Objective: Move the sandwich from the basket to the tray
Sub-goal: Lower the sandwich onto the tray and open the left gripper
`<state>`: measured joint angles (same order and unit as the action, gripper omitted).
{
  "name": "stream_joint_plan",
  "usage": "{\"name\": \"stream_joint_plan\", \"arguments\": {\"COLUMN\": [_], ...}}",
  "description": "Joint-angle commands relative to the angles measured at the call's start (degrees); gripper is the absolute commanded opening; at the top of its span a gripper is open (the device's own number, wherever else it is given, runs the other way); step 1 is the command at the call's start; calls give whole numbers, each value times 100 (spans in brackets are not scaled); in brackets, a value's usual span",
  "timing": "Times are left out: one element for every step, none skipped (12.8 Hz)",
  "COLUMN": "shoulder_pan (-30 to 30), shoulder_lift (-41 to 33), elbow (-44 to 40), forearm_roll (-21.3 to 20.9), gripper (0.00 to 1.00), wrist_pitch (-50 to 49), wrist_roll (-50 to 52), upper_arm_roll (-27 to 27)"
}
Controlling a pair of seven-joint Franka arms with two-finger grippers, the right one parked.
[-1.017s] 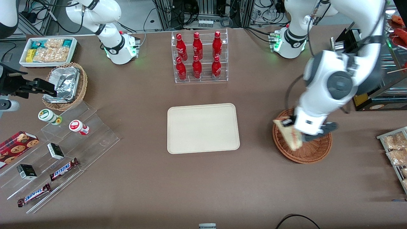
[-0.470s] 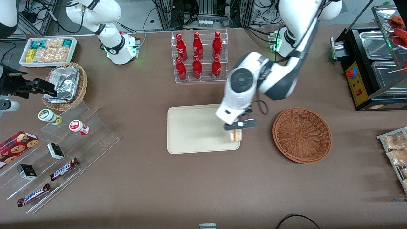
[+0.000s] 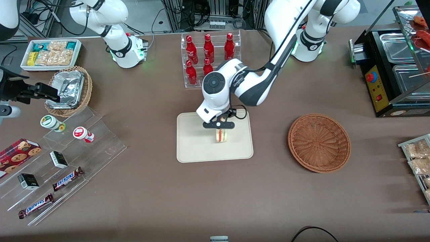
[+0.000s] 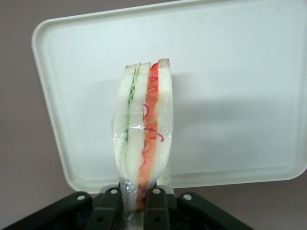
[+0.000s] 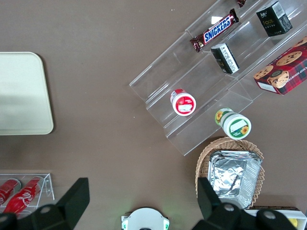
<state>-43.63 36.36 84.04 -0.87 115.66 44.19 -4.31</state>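
The sandwich (image 3: 221, 135), a wrapped wedge with red and green filling, hangs over the middle of the cream tray (image 3: 195, 148). My gripper (image 3: 219, 125) is shut on it from above. In the left wrist view the sandwich (image 4: 144, 129) stands edge-on between my two black fingers (image 4: 111, 208), with the tray (image 4: 230, 86) underneath; I cannot tell whether it touches the tray. The reddish-brown basket (image 3: 319, 143) sits on the table beside the tray, toward the working arm's end, with nothing in it.
A clear rack of red bottles (image 3: 210, 60) stands just farther from the front camera than the tray. A foil-lined wicker basket (image 3: 69, 90), a white snack bin (image 3: 50, 53) and clear stepped shelves with snacks (image 3: 67, 158) lie toward the parked arm's end.
My gripper carried the sandwich out of the basket and across to above the tray's middle. The basket now has nothing in it.
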Motion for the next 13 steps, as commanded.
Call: {"name": "stream_joint_plan", "arguments": {"shoulder_pan": [-198, -216, -225, -251, -286, -295, -304, -347, -391, -409, -409, -418, -418], "shoulder_lift": [274, 353, 424, 520, 643, 792, 863, 907, 943, 960, 987, 996, 996], "elbow": [-257, -257, -291, -379, -501, -685, -748, -749, -749, -731, -723, -714, -714], "forearm_roll": [-36, -36, -80, -159, -168, -177, -186, -186, -194, -195, -186, -186, -186], "gripper": [0, 0, 0, 0, 0, 0, 0, 0, 0, 0, 3, 25, 76], "wrist_pitch": [184, 237, 316, 351, 369, 378, 378, 378, 378, 378, 378, 378, 378], "wrist_roll": [72, 142, 177, 230, 378, 475, 537, 599, 608, 617, 652, 757, 801], "upper_arm_roll": [105, 105, 105, 97, 105, 97, 105, 105, 105, 105, 105, 105, 105]}}
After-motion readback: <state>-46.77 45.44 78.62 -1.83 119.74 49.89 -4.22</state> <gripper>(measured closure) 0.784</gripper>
